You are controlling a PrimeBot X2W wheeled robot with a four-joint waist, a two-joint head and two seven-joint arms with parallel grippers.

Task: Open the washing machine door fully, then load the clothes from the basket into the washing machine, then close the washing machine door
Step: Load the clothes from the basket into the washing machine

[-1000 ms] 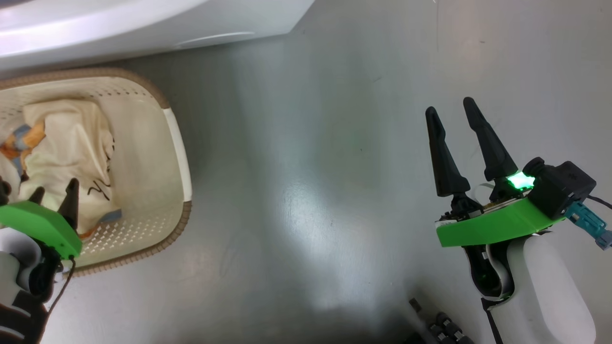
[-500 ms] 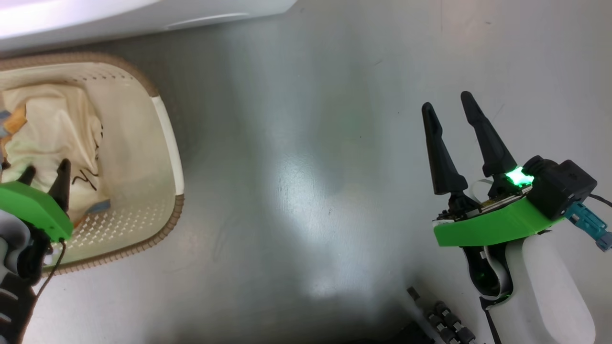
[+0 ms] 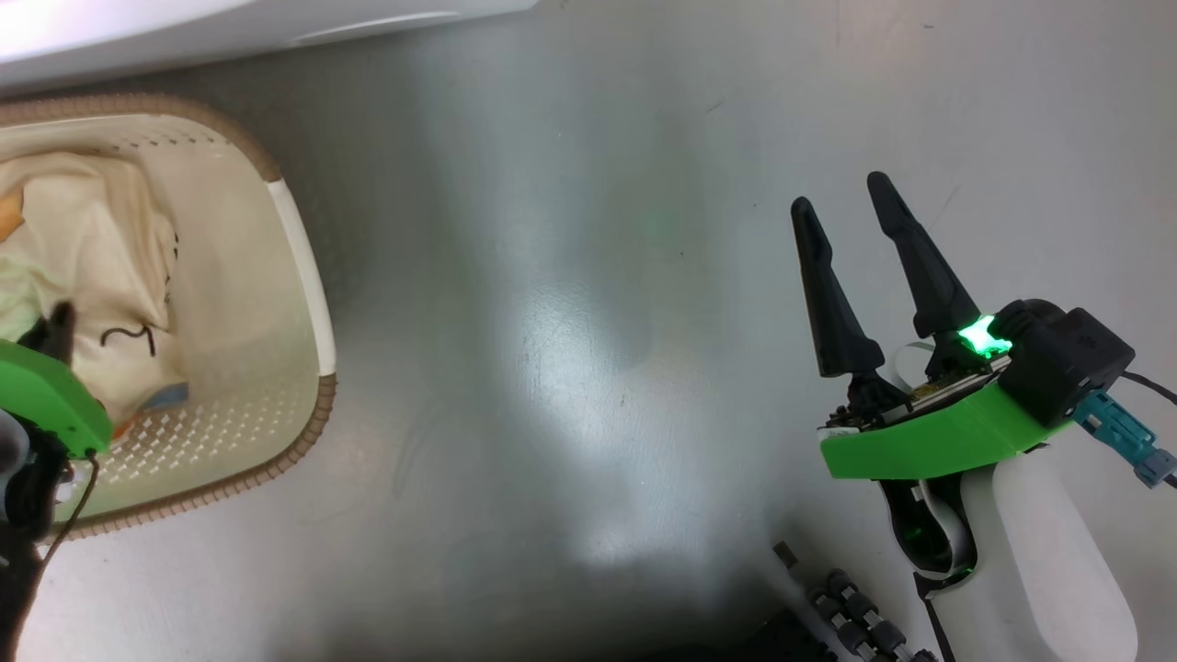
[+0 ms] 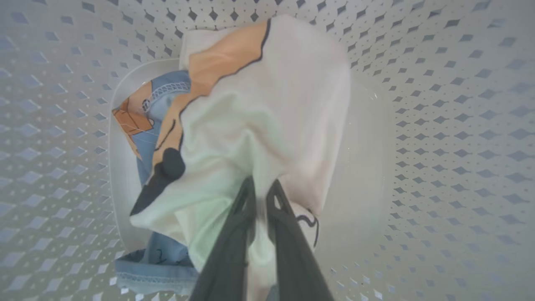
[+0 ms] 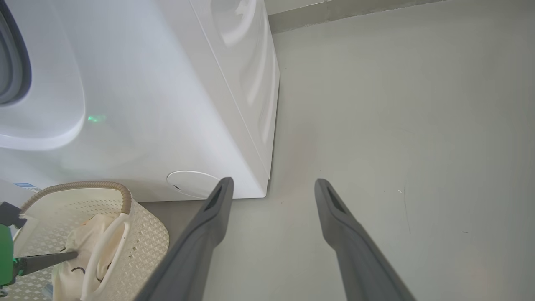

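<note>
I see the basket [image 3: 303,432] at the left edge of the floor [image 3: 552,322], just below the washing machine [image 3: 184,37]. My left gripper [image 3: 57,322] sits over the cream garment [image 3: 92,248] inside it. My right gripper [image 3: 839,193] hangs spread above bare floor on the right.

Bright, even indoor light is falling from overhead. In the head view the grey floor [image 3: 588,368] is glaring in a broad pale patch at its middle and darkening into shadow at the bottom edge. The white washing machine [image 3: 138,37] is washing out almost to pure white. A green lamp is glowing beside the right gripper [image 3: 839,191], which is showing sharp; the left gripper [image 3: 57,322] is smearing with motion blur. In the left wrist view its fingers [image 4: 234,234] are blurring too, a faint green tint is lying on the cream clothes [image 4: 259,117], and the basket [image 4: 439,125] walls are bowing outward, softening toward the edges.
</note>
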